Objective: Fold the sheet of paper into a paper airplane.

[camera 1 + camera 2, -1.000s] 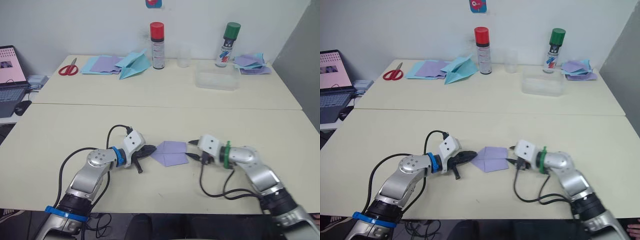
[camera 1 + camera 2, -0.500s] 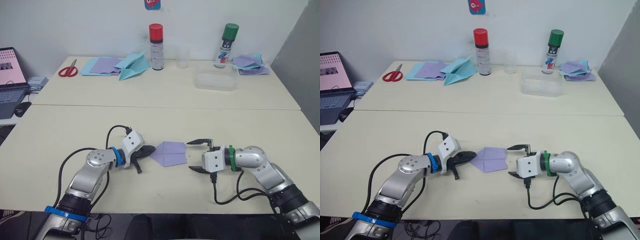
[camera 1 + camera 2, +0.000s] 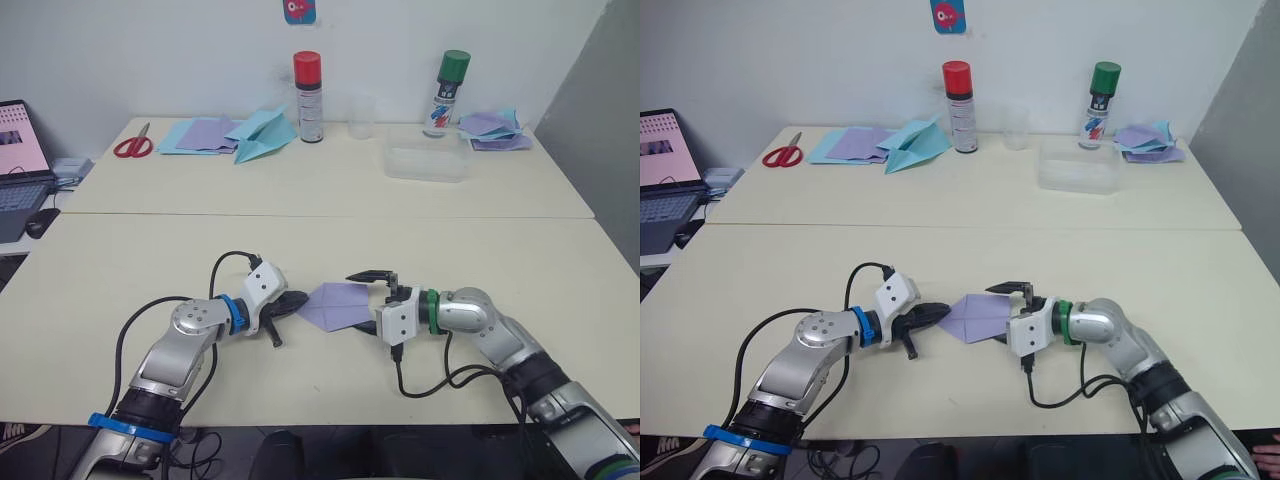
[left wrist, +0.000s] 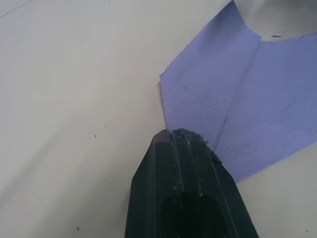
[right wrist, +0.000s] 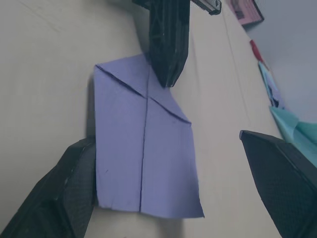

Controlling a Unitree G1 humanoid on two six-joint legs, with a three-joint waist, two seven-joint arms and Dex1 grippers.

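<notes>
The clear plastic tray (image 3: 427, 163) at the back of the worktop (image 3: 150, 250) looks bare inside. Near the front edge lies the sheet of paper (image 3: 337, 305), partly folded to a point. The left claw (image 3: 296, 300) is closed on that point. The right claw (image 3: 368, 303), wide open, has moved in since half a second ago and now straddles the sheet's opposite edge, its lower finger partly hidden.
</notes>
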